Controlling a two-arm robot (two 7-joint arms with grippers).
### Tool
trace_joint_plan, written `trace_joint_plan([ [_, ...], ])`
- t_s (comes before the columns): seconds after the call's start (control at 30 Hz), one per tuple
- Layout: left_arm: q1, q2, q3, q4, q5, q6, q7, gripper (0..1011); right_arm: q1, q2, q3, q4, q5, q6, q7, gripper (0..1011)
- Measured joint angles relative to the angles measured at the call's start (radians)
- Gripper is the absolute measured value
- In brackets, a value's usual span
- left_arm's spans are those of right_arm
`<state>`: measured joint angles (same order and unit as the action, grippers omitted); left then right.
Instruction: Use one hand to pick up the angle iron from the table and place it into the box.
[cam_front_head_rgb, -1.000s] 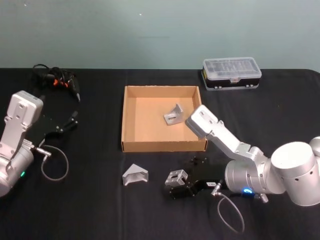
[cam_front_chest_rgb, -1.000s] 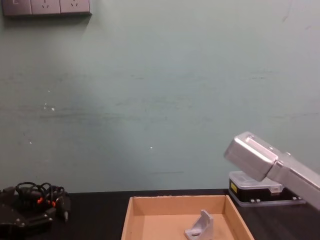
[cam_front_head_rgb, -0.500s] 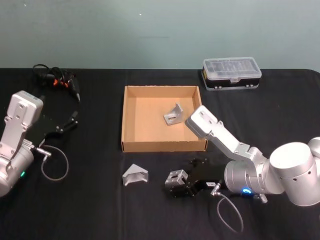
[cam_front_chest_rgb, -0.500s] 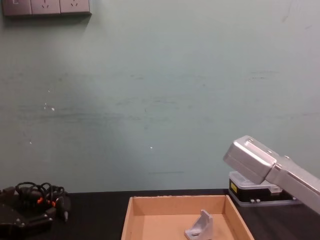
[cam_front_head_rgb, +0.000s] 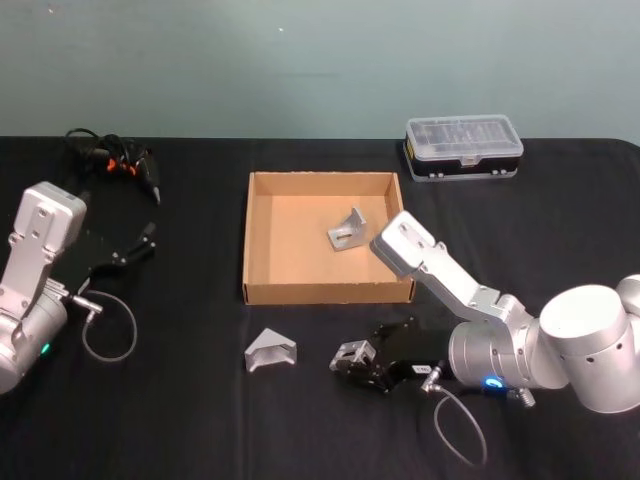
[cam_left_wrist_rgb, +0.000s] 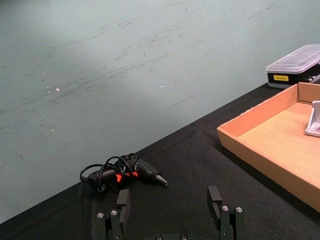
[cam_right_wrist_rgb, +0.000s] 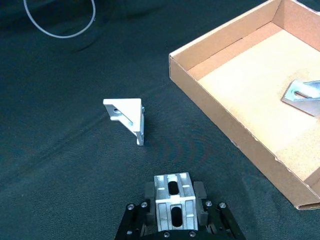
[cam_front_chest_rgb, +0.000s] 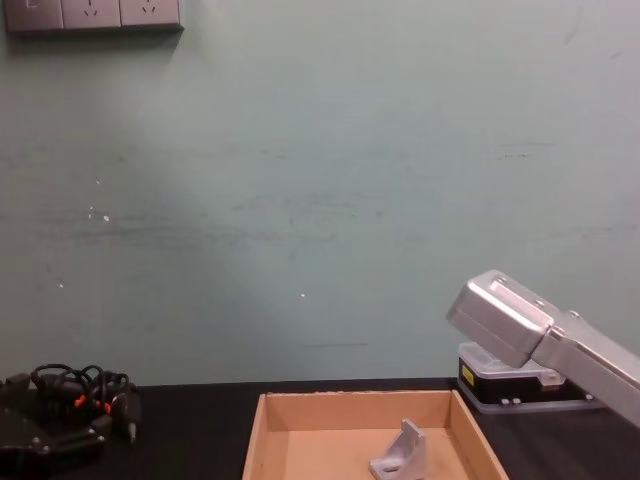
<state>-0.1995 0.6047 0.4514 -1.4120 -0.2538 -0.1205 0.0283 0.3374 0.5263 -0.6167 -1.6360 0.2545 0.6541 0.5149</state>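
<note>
Counting three angle irons: boxed iron (cam_front_head_rgb: 347, 229) inside the single box (cam_front_head_rgb: 262, 292), loose iron (cam_front_head_rgb: 270, 350) at its 6 o'clock, third iron (cam_front_head_rgb: 350, 354) clenched by the right pincer (cam_front_head_rgb: 353, 362); left pincer (cam_left_wrist_rgb: 169, 196) released.

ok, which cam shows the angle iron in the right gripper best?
Right wrist view: the gripped angle iron sits close up, clamped by the right gripper, its slotted face toward the camera. Head view shows it small, from above, on the near side of the box. Left gripper parked far left, open.

Even, diffuse light from above, moderately bright. Shadows soft; black table (cam_front_head_rgb: 190, 425) soaks it up. Top face of angle iron (cam_right_wrist_rgb: 172, 199) glints pale.
</note>
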Motion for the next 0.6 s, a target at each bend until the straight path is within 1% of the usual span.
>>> trace_joint_plan([
  [0.03,0.0,0.0,0.0,0.0,0.0,0.0,0.0,1011,0.0,0.0,0.0,0.0,0.0,0.0,0.0,452],
  [0.27,0.0,0.0,0.0,0.0,0.0,0.0,0.0,1011,0.0,0.001,0.0,-0.001,0.0,-0.001,0.0,447],
  [0.33,0.0,0.0,0.0,0.0,0.0,0.0,0.0,1011,-0.007,-0.002,0.012,-0.011,0.005,-0.003,-0.002,447],
  [0.43,0.0,0.0,0.0,0.0,0.0,0.0,0.0,1012,-0.006,-0.006,0.02,-0.027,0.008,-0.003,-0.005,447],
  [0.53,0.0,0.0,0.0,0.0,0.0,0.0,0.0,1012,0.015,-0.02,0.029,-0.051,0.014,0.002,-0.008,447],
  [0.6,0.0,0.0,0.0,0.0,0.0,0.0,0.0,1011,0.028,-0.026,0.029,-0.056,0.014,0.005,-0.008,447],
])
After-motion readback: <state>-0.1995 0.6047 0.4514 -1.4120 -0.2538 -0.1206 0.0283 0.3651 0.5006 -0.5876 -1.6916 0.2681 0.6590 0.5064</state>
